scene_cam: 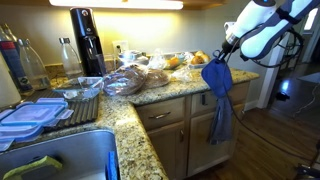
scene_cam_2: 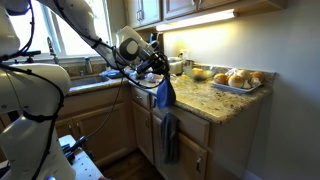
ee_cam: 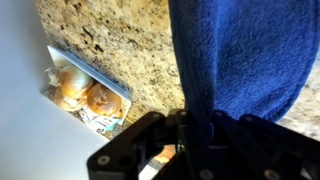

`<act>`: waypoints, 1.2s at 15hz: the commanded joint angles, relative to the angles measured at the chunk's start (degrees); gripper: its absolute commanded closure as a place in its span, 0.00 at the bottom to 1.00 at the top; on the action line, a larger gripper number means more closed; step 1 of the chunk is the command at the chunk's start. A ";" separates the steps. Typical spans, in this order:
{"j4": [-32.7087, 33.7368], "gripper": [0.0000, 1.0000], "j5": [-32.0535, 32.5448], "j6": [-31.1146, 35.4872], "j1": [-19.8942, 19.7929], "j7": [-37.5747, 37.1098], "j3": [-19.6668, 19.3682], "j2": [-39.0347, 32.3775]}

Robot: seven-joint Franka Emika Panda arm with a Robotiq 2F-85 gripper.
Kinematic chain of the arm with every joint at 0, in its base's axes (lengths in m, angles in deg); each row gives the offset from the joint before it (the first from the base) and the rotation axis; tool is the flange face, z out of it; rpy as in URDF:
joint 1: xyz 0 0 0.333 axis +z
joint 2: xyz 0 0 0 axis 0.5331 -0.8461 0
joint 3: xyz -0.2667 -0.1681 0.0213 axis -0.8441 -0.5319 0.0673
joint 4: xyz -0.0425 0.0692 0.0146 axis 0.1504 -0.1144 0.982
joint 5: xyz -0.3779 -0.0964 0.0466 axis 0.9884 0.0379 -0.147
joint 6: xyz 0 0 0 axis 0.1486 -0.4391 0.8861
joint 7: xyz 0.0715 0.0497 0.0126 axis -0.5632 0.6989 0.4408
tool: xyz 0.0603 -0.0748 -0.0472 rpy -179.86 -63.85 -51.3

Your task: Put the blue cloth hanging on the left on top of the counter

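The blue cloth (scene_cam: 217, 77) hangs from my gripper (scene_cam: 222, 58), which is shut on its top, just past the front edge of the granite counter (scene_cam: 150, 97). In an exterior view the blue cloth (scene_cam_2: 163, 94) dangles from the gripper (scene_cam_2: 160, 72) above the counter (scene_cam_2: 215, 98) edge. In the wrist view the blue cloth (ee_cam: 235, 55) fills the upper right, pinched between the dark fingers (ee_cam: 198, 130), with the counter (ee_cam: 110, 35) behind it. A paler grey-blue cloth (scene_cam: 221, 118) still hangs on the cabinet front below; it also shows in the exterior view from the other side (scene_cam_2: 170, 137).
Bagged bread and pastries (scene_cam: 140, 78), a tray of onions (scene_cam_2: 238, 80), a black soda maker (scene_cam: 88, 42), bottles (scene_cam: 22, 62), plastic containers (scene_cam: 30, 117) and a sink (scene_cam: 70, 160) occupy the counter. A tray of onions (ee_cam: 85, 95) shows in the wrist view.
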 commanded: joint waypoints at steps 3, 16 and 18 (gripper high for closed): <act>6.45 0.93 6.12 3.87 -14.74 -1.03 9.39 2.96; 22.36 0.60 10.54 2.26 -58.40 1.41 48.93 2.50; 22.58 0.48 10.47 0.39 -59.19 0.92 49.88 2.38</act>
